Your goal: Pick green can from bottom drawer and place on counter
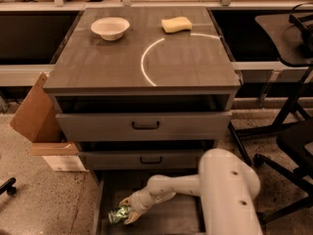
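gripper point(125, 211) seen inside bottom drawer point(171, 218) | green can point(116, 215) clasped between fingers point(125, 201) | bench point(98, 67) located well above fingers, white bowl point(110, 28) and yellow sponge point(176, 24) carried there

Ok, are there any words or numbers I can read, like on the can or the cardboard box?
No words or numbers can be read anywhere.
green can, in the bottom drawer at the gripper: label too blurred to read.
cardboard box: no print shows.
counter: only a white arc, no writing.
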Controlling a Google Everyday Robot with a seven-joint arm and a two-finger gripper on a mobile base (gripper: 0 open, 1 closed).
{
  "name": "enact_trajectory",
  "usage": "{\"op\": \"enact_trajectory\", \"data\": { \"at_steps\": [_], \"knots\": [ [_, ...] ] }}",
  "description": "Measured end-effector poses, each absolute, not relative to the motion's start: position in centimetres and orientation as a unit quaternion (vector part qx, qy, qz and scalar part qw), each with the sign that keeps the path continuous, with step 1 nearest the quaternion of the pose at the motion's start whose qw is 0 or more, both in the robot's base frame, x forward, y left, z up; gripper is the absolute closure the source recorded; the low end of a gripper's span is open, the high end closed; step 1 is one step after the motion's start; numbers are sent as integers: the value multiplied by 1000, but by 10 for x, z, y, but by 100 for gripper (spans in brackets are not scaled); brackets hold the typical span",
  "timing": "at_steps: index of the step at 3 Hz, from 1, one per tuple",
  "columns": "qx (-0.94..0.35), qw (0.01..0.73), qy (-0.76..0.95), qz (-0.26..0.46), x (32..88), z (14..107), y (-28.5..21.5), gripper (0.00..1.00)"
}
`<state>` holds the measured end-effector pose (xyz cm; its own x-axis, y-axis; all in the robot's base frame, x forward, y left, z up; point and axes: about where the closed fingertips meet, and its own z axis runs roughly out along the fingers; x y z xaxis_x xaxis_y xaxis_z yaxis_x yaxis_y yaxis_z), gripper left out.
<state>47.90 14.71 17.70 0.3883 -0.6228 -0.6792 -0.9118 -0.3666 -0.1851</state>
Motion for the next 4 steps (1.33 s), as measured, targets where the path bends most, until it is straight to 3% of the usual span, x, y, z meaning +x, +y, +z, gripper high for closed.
{"op": "enact_trajectory", "data": {
  "at_steps": [2,4],
  "knots": [
    [-769,337,467,277,475,270,73,100],
    [-785,345,446,256,464,314,60,100]
  ]
}}
